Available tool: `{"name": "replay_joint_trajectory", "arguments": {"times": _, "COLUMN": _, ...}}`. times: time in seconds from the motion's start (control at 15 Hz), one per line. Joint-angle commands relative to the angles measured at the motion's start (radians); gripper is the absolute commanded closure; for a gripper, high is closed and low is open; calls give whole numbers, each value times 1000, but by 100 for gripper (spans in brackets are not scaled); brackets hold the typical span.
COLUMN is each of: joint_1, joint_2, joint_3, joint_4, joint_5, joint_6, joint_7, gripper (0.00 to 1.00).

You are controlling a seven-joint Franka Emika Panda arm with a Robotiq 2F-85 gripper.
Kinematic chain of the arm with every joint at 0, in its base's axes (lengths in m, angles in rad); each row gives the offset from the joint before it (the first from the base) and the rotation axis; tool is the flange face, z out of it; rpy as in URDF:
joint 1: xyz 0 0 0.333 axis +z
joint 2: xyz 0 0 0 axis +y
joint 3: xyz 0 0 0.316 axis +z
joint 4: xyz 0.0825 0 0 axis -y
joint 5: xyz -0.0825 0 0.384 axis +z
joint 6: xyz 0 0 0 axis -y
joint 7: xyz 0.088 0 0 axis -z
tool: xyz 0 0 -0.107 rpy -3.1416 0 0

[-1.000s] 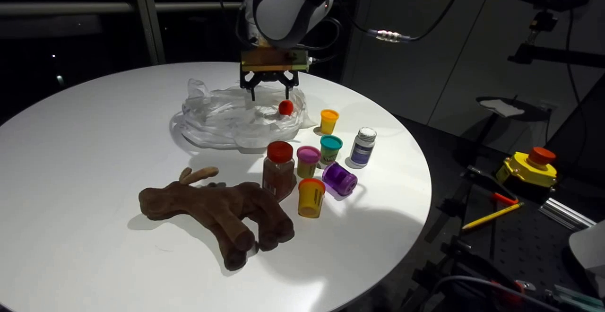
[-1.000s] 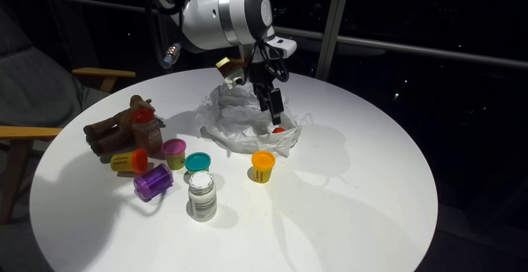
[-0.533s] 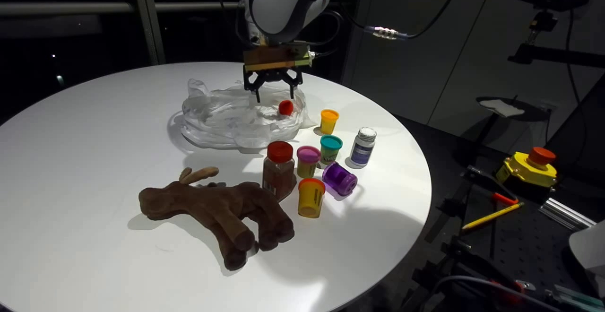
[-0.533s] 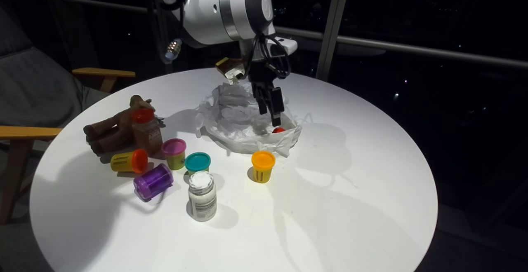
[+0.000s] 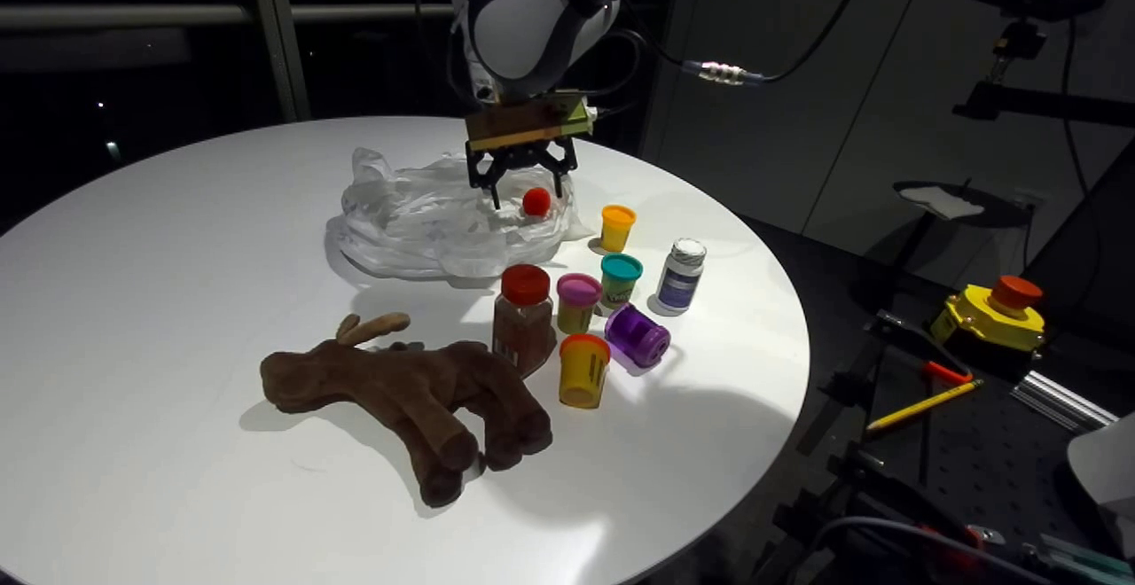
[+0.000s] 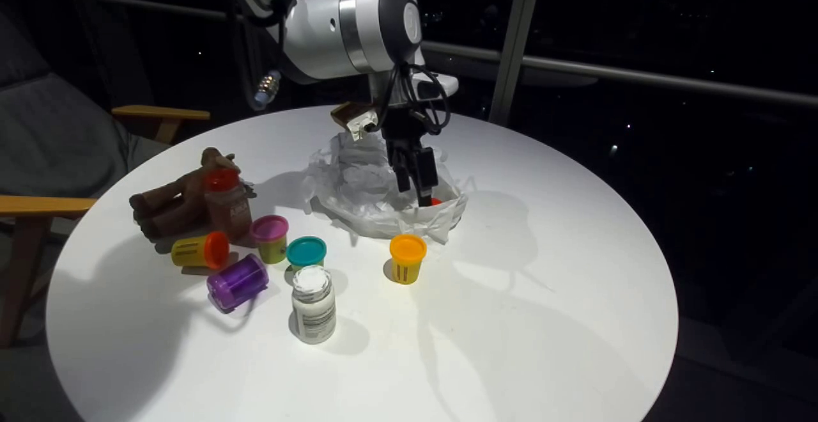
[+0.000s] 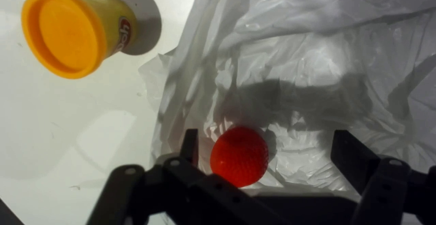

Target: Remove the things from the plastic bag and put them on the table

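Observation:
The whitish plastic bag point(image 5: 408, 222) lies spread on the white round table point(image 5: 177, 301). Inside it, near one end, sits a red ball point(image 7: 239, 156). My gripper point(image 7: 265, 136) hangs over the bag, open, its tips low near the ball. In the wrist view the ball appears between the two fingers, closer to the left finger point(image 7: 190, 145); I cannot tell whether they touch. Other things lie out on the table: a brown plush animal point(image 5: 399, 390), a red-lidded jar point(image 5: 523, 323), an orange-lidded tub point(image 6: 407, 259) and several more. Bag folds may hide further contents.
Near the bag's end stands the orange-lidded tub. A pink-lidded tub point(image 5: 578, 301), a teal-lidded tub point(image 5: 620, 279), a purple container point(image 5: 637, 335), a yellow tub point(image 5: 583, 372) and a white bottle point(image 5: 681, 276) cluster by the table's edge. A chair point(image 6: 57, 121) stands beyond the table.
In an exterior view my gripper has moved rightward, then dropped and tilted slightly, bringing its fingertips closer to the red ball. The bag and the things on the table look unmoved.

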Motion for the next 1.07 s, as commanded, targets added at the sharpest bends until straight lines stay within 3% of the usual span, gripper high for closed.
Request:
{"name": "replay_joint_trajectory", "arguments": {"times": 0.0, "joint_1": 10, "joint_2": 26, "joint_3": -16, "joint_4": 33, "joint_5": 14, "joint_6": 5, "joint_7": -17, "gripper": 0}}
{"name": "replay_joint_trajectory", "arguments": {"times": 0.53, "joint_1": 38, "joint_2": 46, "joint_3": -77, "joint_4": 32, "joint_5": -11, "joint_6": 88, "joint_7": 33, "gripper": 0}}
{"name": "replay_joint_trajectory", "arguments": {"times": 0.8, "joint_1": 32, "joint_2": 47, "joint_3": -74, "joint_4": 29, "joint_5": 5, "joint_6": 99, "joint_7": 21, "gripper": 0}}
{"name": "replay_joint_trajectory", "arguments": {"times": 0.87, "joint_1": 31, "joint_2": 49, "joint_3": -73, "joint_4": 29, "joint_5": 7, "joint_6": 100, "joint_7": 19, "gripper": 5}}
{"name": "replay_joint_trajectory", "arguments": {"times": 0.93, "joint_1": 31, "joint_2": 50, "joint_3": -73, "joint_4": 30, "joint_5": 7, "joint_6": 100, "joint_7": 19, "gripper": 26}}
{"name": "replay_joint_trajectory", "arguments": {"times": 1.0, "joint_1": 31, "joint_2": 50, "joint_3": -73, "joint_4": 29, "joint_5": 9, "joint_6": 103, "joint_7": 21, "gripper": 30}}
